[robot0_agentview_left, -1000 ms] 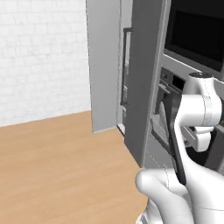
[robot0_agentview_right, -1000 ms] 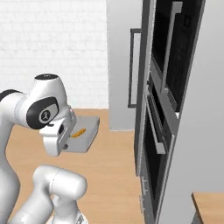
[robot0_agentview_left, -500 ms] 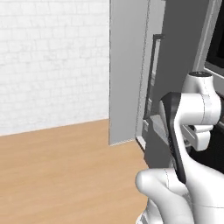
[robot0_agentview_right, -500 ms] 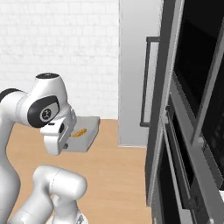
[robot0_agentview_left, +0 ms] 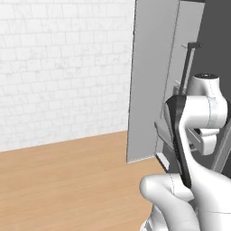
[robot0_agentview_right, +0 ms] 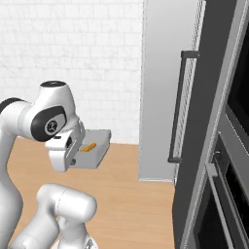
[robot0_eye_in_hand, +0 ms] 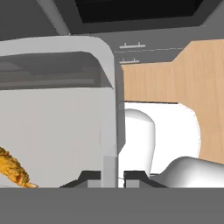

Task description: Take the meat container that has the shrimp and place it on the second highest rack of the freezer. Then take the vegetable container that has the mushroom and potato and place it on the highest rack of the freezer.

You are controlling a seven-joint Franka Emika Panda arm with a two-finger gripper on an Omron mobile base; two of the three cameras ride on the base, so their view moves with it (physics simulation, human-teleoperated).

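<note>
The hand (robot0_eye_in_hand: 113,176) pinches the meat container's (robot0_agentview_right: 93,151) wall, carried near the freezer (robot0_agentview_right: 163,92); shelving it and the vegetable tray remain.

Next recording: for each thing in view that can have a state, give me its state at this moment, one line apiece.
hand: shut on the side wall of the meat container, held in the air.
meat container: gripped, carried roughly level above the floor, shrimp inside.
shrimp: lying loose on the tray's bottom.
freezer: door appears open, bar handle untouched.
oven: door looks shut.
</note>
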